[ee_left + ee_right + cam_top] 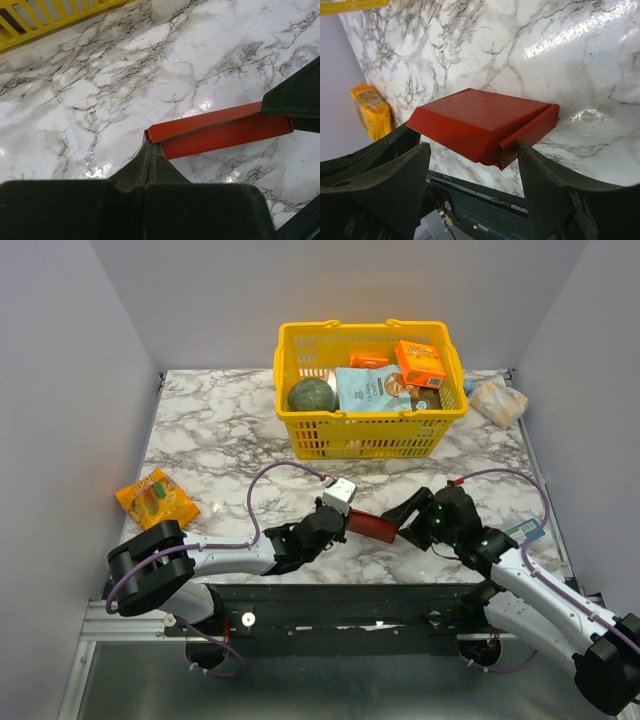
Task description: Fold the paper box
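Note:
The red paper box (372, 525) hangs low over the marble table near its front edge, between my two grippers. It is folded into a flat rectangular shape with one side flap standing out along its edge (530, 131). My left gripper (338, 523) is shut on the box's left end; in the left wrist view its jaws (151, 150) pinch the corner of the box (220, 132). My right gripper (405, 525) is open. Its fingers (400, 170) straddle the near end of the box (480, 117) with a gap on the left side.
A yellow basket (300, 430) with a green melon, packets and an orange carton stands at the back centre. An orange snack packet (157, 498) lies at the left, and a wrapped item (497, 400) lies at the back right. The table's front edge runs just in front of both grippers.

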`<state>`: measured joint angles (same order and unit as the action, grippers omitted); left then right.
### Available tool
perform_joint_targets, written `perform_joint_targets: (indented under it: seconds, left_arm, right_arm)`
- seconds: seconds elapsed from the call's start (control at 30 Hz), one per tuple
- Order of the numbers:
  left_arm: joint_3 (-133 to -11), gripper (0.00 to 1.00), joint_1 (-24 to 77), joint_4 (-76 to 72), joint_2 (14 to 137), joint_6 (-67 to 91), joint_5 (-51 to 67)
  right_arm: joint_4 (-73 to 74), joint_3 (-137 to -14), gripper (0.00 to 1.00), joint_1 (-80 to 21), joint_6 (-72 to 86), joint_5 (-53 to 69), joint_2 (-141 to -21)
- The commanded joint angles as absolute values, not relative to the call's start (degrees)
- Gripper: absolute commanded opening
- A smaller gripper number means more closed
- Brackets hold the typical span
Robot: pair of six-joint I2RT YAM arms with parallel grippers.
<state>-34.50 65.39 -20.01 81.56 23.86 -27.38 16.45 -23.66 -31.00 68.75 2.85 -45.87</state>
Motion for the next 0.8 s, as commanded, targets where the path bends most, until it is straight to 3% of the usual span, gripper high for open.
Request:
perform_joint_targets:
  seconds: [0.0, 0.33, 0.47, 0.77]
  left_arm:
    - [-30.9, 0.0, 66.5, -5.3, 84.6, 24.7, -21.7]
    - [-31.0, 0.0, 66.9, -5.3, 84.6, 24.8, -21.8]
    - [-31.2, 0.0, 66.9, -4.9, 84.7, 24.9, -21.9]
    - [-31.5, 0.0, 67.2, -4.7, 84.6, 24.7, -22.1]
  right_arm:
    - [14.7, -21.7, 0.78, -30.5, 70.7, 3.3, -46.1]
    - [12.3, -18.8, 0.7, -30.5, 72.2, 4.2, -47.2]
    - [12.3, -18.5, 0.6, -30.5, 72.1, 3.9, -47.8]
    - [11.5, -16.5, 0.52, -30.5, 72.8, 3.1, -47.5]
